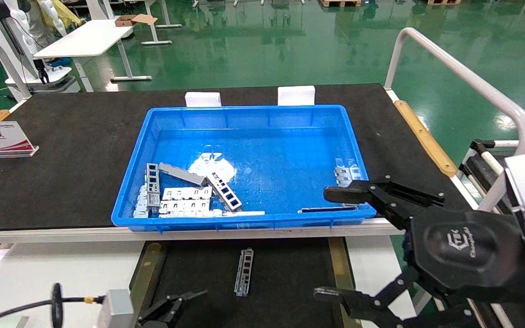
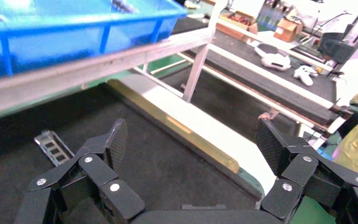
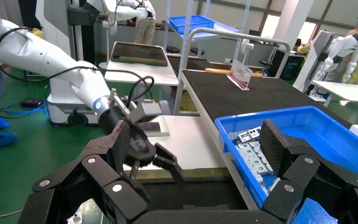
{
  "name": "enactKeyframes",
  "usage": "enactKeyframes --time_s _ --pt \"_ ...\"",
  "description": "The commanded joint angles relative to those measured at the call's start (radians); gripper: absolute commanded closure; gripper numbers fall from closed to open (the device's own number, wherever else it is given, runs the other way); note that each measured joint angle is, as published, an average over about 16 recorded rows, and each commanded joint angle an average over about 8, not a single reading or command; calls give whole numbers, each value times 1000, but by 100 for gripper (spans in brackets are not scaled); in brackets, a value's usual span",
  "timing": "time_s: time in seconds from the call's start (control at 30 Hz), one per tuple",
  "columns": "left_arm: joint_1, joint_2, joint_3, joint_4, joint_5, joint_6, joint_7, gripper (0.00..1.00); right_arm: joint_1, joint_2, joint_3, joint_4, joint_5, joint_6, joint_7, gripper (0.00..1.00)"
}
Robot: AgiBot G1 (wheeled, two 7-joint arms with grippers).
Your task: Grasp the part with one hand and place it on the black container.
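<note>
The left gripper (image 1: 171, 304) hangs spread and empty well above the flat matte-black container (image 1: 290, 273), and the slim silver-grey metal channel part (image 1: 244, 271) lies flat just ahead of it, untouched. The right gripper (image 1: 331, 243), released wide, hovers above the brass-coloured strip (image 1: 338, 264). Beyond both, the bright blue plastic bin (image 1: 244, 150) holds loose grey and white slotted plates (image 1: 185, 200).

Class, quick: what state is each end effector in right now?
Left end effector: open, holding nothing.
Right end effector: open, holding nothing.
</note>
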State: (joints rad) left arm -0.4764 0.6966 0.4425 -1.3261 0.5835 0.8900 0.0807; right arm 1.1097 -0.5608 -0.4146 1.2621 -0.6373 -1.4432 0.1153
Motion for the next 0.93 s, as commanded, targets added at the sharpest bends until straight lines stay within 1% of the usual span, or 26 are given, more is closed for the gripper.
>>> enactKeyframes --time_s 0.03,0.27,0.43,0.7,0.93 --pt "1 -21 -11 -5 -15 32 0 0 0 0 0 0 0 0 0 0" --pt "-45 -68 -34 -8 -37 128 1 0 0 0 0 0 0 0 0 0" --pt "-94 -88 -41 -7 -34 174 -6 0 0 0 0 0 0 0 0 0" --pt "-165 -93 -44 -9 -32 216 -24 0 0 0 0 0 0 0 0 0" --pt "-185 -99 -44 -8 -34 231 -37 0 0 0 0 0 0 0 0 0"
